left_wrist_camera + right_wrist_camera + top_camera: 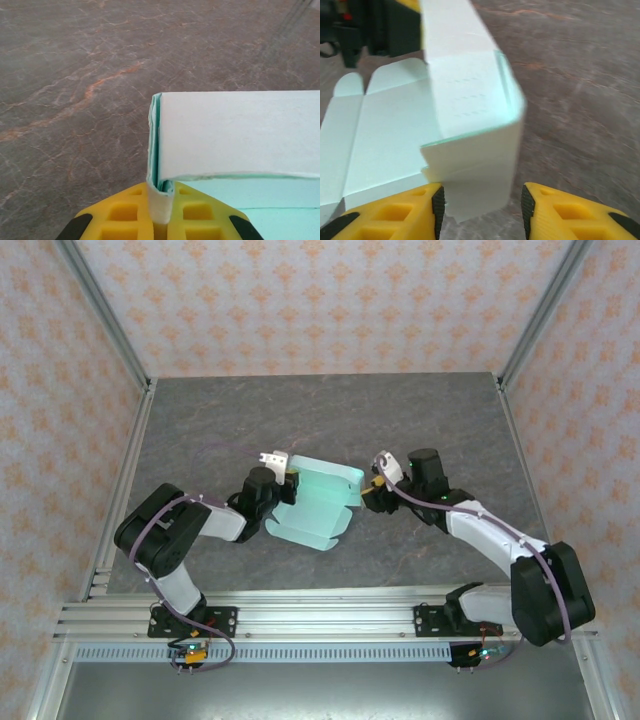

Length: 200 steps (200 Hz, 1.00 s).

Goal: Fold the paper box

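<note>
At the wrists, left claw (160, 191) clamps the paper box (240, 135); right claw (481, 194) gapes beside it.

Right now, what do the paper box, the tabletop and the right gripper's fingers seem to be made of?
Paper box: thin matte card, pale mint; it bends in soft curves and shows die-cut flaps and perforated lines.
Tabletop: grey stone-look surface with rusty veins; real stone or printed laminate cannot be told.
Right gripper's fingers: probably moulded yellow plastic, with recessed pockets and black inner faces.
</note>
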{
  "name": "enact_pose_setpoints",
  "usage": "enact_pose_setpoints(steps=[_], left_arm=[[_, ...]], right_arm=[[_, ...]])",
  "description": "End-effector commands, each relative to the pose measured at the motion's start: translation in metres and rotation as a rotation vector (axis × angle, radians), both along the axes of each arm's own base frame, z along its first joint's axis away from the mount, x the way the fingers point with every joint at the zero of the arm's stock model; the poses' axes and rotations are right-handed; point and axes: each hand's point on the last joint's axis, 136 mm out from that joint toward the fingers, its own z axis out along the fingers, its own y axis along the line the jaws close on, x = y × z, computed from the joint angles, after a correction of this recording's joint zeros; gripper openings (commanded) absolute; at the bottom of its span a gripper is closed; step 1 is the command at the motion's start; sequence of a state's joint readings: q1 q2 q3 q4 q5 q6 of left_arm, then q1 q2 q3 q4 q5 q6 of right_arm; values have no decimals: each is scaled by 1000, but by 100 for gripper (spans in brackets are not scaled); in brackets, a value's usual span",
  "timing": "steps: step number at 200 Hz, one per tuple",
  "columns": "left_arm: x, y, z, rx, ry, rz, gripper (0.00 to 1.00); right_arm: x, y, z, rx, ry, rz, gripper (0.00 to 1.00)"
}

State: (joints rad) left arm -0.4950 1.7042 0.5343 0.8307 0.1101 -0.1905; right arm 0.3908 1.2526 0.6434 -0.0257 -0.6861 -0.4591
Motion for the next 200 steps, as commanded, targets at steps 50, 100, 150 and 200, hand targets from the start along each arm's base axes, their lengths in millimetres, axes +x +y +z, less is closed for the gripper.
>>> enact_pose_setpoints(steps=[50,100,150,200], left_arm=[[1,-10,5,-63,-11,-29,7],[3,-3,0,-27,-14,-2,6],[-2,-12,1,-14,-41,-74,6],[-4,-14,2,-7,-50,-95,6]], right_arm=[[-13,36,19,70,-86,198,34],[-16,45,20,95,-62,214,21],[-24,47,5,27,-37,274,23],[-22,43,18,20,-81,264,32]])
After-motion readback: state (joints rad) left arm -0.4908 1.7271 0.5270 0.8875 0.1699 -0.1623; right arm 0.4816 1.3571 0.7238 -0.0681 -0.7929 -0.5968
